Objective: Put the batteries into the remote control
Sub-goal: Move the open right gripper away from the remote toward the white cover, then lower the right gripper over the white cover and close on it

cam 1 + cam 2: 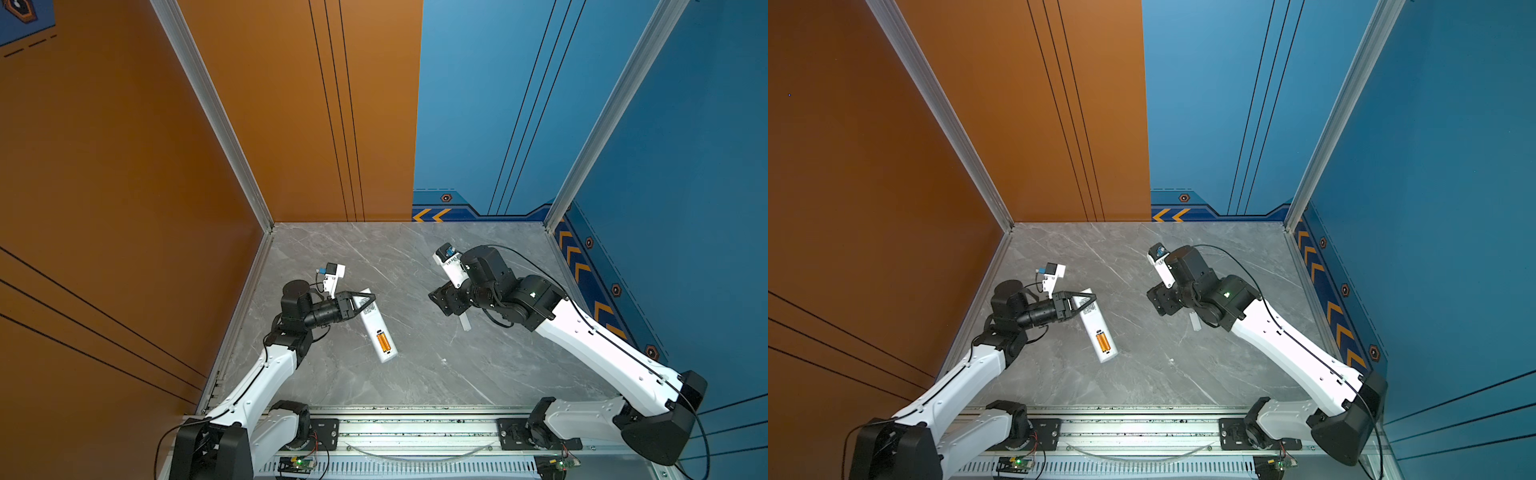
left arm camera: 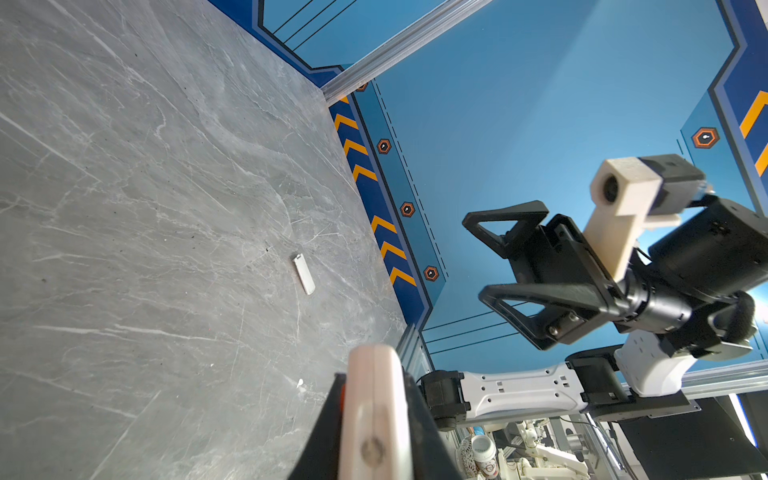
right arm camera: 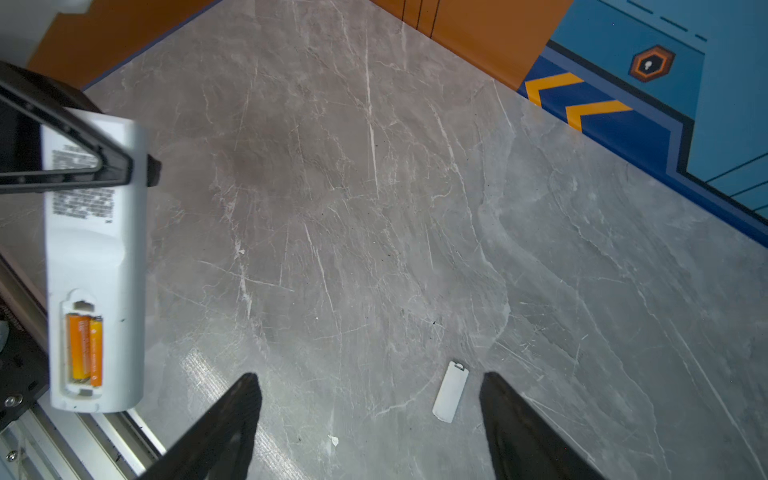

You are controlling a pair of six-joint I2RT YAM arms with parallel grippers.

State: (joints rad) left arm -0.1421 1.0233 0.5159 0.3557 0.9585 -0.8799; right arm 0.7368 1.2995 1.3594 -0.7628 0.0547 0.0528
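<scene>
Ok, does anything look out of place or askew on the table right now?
One thing: the small flat white cover plate lies loose on the grey marble table, apart from the slim white remote control, whose compartment shows both orange batteries uncovered. The left gripper clamps the remote; the right gripper, open, hangs over the cover.

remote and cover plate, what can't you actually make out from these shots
- Remote control: button face is turned away in every view; the left hand covers part of the back label.
- Batteries: printing is too blurred to read, and whether both are fully seated cannot be told.
- Cover plate: in a top view the right arm overlaps it.
- Right hand: its fingertips are hidden in both top views.
</scene>
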